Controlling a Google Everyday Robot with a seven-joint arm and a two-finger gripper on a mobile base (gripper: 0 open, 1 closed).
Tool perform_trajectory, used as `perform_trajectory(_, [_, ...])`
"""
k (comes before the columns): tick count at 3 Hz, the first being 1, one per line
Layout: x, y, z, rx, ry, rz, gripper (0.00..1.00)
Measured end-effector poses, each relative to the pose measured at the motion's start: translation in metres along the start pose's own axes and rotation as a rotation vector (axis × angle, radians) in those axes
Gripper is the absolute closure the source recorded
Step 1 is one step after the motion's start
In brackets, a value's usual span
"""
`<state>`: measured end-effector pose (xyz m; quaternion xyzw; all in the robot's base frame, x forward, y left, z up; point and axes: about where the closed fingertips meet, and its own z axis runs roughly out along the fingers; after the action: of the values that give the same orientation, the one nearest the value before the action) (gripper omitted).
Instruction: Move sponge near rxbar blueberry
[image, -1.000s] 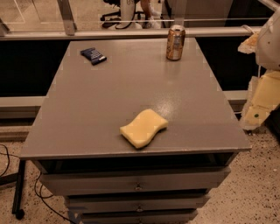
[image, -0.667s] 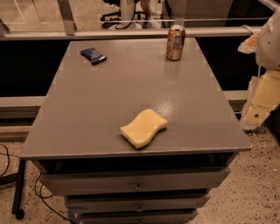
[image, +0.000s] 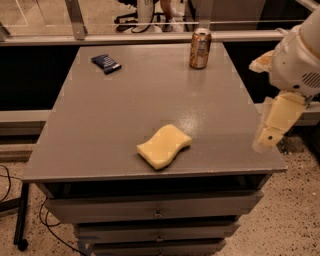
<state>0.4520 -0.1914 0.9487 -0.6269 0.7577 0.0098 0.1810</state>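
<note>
The pale yellow sponge (image: 164, 146) lies flat near the front edge of the grey table (image: 125, 115), a little right of centre. The dark navy rxbar blueberry (image: 106, 63) lies flat at the far left corner of the table, well apart from the sponge. My cream-coloured gripper (image: 272, 130) hangs pointing down off the table's right edge, to the right of the sponge and a little above the tabletop level. It holds nothing that I can see.
A copper-coloured drink can (image: 200, 48) stands upright at the far right of the table. Drawers (image: 155, 212) sit under the tabletop. A glass partition rail (image: 150, 36) runs behind the table. A cable (image: 10, 200) lies on the speckled floor at left.
My gripper has shifted a little to the left, closer to the table's right edge. The sponge, bar and can have not moved.
</note>
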Motion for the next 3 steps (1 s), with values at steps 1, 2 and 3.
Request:
perform_trajectory(1, [-0.030, -0.001, 0.053, -0.099, -0.128, -0.056, 0.00])
perform_trajectory(2, [-0.054, -0.001, 0.093, -0.161, -0.227, -0.094, 0.00])
perform_trajectory(3, [-0.071, -0.002, 0.124, -0.198, -0.293, -0.117, 0.00])
